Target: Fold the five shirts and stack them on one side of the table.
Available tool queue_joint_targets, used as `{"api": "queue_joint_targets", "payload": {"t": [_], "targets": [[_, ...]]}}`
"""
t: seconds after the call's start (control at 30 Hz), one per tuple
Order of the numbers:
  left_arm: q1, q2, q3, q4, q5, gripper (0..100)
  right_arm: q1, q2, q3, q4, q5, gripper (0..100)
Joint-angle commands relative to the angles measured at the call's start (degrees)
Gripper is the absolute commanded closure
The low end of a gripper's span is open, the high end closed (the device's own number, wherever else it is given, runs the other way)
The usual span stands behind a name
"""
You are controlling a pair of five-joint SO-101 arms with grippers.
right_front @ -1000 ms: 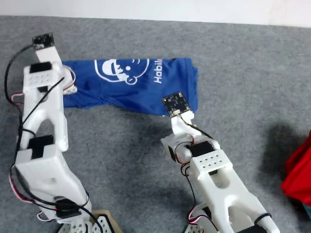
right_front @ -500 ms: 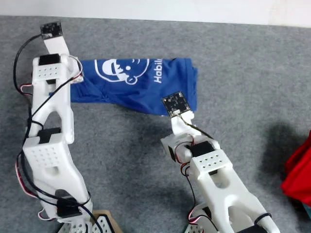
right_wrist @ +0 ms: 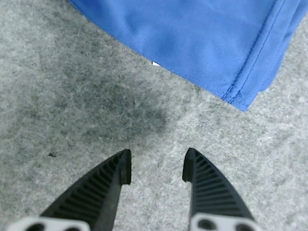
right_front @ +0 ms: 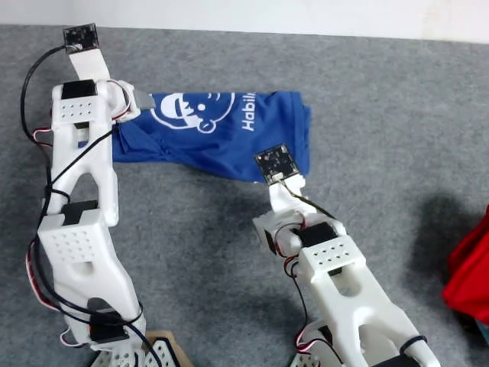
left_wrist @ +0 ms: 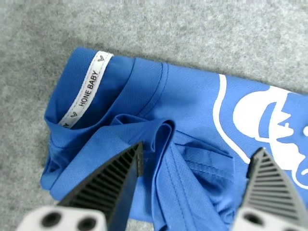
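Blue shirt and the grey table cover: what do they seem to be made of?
The blue shirt: likely thin synthetic sports mesh, faint sheen, tiny pinholes in the weave. The table cover: probably felt or short carpet, matte, with fuzzy fibres.

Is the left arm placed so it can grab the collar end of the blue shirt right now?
Probably yes. The left gripper hangs open directly over the bunched collar end of the blue shirt, with nothing between them.
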Motion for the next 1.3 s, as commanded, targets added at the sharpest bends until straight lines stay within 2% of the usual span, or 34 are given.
{"api": "queue_joint_targets", "payload": {"t": [0.0,0.13,0.37,0.5,0.57,0.7,0.87,1.0,1.17,1.27], "targets": [[-0.4,-2.86,-5.49,1.58,0.44,68,-0.57,-0.31,-2.15,-0.75,2.11,81.7],[-0.22,-8.57,-9.54,12.66,0.44,74,-0.57,-0.57,-2.15,-0.66,2.29,81.7],[-2.77,-16.92,-10.07,23.21,0.35,100,-0.57,-0.57,-2.15,-0.66,2.29,81.7],[-4.26,-16.13,-9.63,31.74,0.0,99,-0.57,-0.48,-2.15,-0.66,2.37,81.7],[-3.56,-15.69,-5.58,34.73,-0.18,99,-0.57,-0.31,-2.15,-0.66,2.37,81.7],[0.31,-16.75,7.16,30.42,-7.74,99,-0.57,-0.31,-2.15,-0.66,2.37,81.7],[1.71,-17.71,21.49,14.68,-8.18,99,-0.48,-0.48,-2.15,-0.66,2.46,81.7],[1.98,-17.45,25.1,6.24,-8.18,99,-0.48,-0.31,-2.15,-0.66,2.55,81.7],[4.26,-17.36,25.01,3.16,-8.18,99,-0.48,-0.31,-2.15,-0.66,2.55,81.7],[5.32,-17.27,25.8,-2.37,-8.18,99,-0.48,-0.31,-2.15,-0.66,2.55,81.7]]}}
